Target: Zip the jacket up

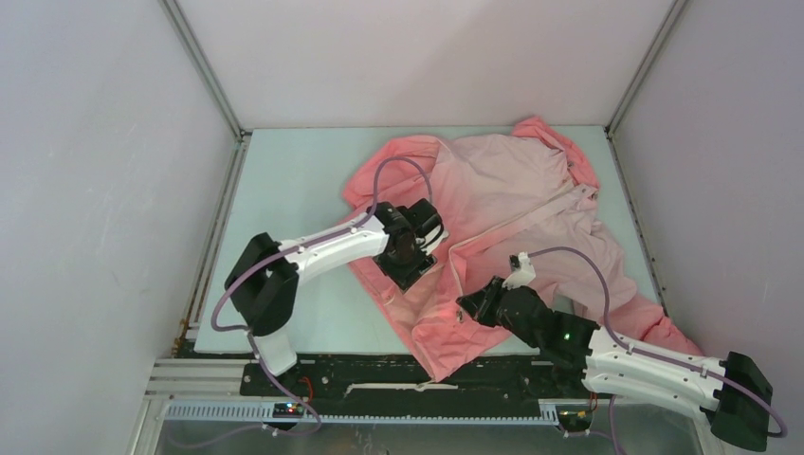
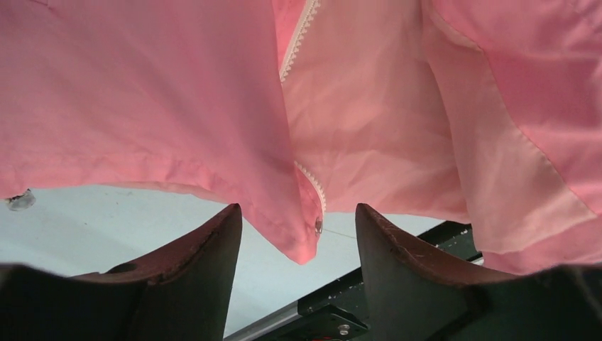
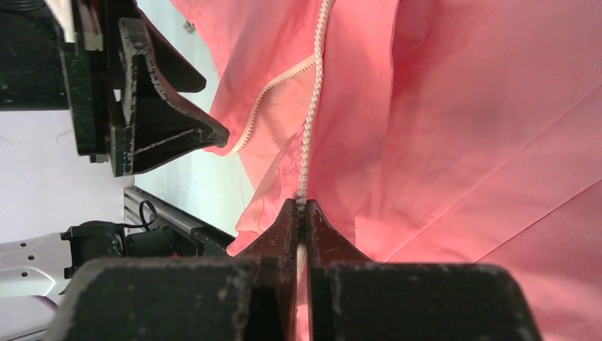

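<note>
The pink jacket (image 1: pixel 512 204) lies spread across the table's right half, unzipped, with its light zipper (image 1: pixel 540 220) running down the front. My left gripper (image 1: pixel 415 270) is open over the lower front panel. In the left wrist view a hem corner (image 2: pixel 302 238) with a small metal zipper end (image 2: pixel 319 226) hangs between its fingers (image 2: pixel 213 241), which stand apart from it. My right gripper (image 1: pixel 467 305) is shut on the jacket's other zipper edge. In the right wrist view the white zipper teeth (image 3: pixel 310 121) run straight into the closed fingertips (image 3: pixel 287 220).
The pale table surface (image 1: pixel 294 185) stretches left of the jacket. White enclosure walls (image 1: pixel 114 161) stand on three sides. A black rail (image 1: pixel 379 374) runs along the near edge. The left gripper also shows in the right wrist view (image 3: pixel 160 117), close to the jacket's edge.
</note>
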Action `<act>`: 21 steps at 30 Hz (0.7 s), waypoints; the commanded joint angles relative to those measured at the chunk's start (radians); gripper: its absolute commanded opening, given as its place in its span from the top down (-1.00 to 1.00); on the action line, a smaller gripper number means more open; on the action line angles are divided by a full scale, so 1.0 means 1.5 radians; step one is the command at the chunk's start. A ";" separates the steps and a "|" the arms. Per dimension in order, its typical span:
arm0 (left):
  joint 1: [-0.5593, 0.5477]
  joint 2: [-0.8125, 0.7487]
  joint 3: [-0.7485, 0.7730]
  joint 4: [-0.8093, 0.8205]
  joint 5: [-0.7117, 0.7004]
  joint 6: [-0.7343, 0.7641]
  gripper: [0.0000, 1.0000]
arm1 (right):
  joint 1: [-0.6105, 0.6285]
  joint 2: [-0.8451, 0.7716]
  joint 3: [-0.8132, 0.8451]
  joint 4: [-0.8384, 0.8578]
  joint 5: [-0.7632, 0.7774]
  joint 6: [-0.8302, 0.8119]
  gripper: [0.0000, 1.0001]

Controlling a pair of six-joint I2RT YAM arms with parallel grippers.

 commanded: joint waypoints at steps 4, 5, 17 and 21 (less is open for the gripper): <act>0.012 0.045 0.031 0.026 -0.015 0.015 -0.16 | 0.005 -0.006 0.002 0.005 0.020 0.011 1.00; 0.014 0.052 0.031 0.027 -0.013 0.017 -0.14 | 0.004 -0.008 0.001 0.005 0.021 0.011 1.00; 0.033 0.068 0.020 0.056 -0.011 0.017 0.62 | 0.003 0.005 0.007 -0.022 0.033 0.046 1.00; 0.071 -0.007 -0.002 0.118 0.086 -0.023 1.00 | 0.004 0.034 0.015 0.002 0.028 0.075 1.00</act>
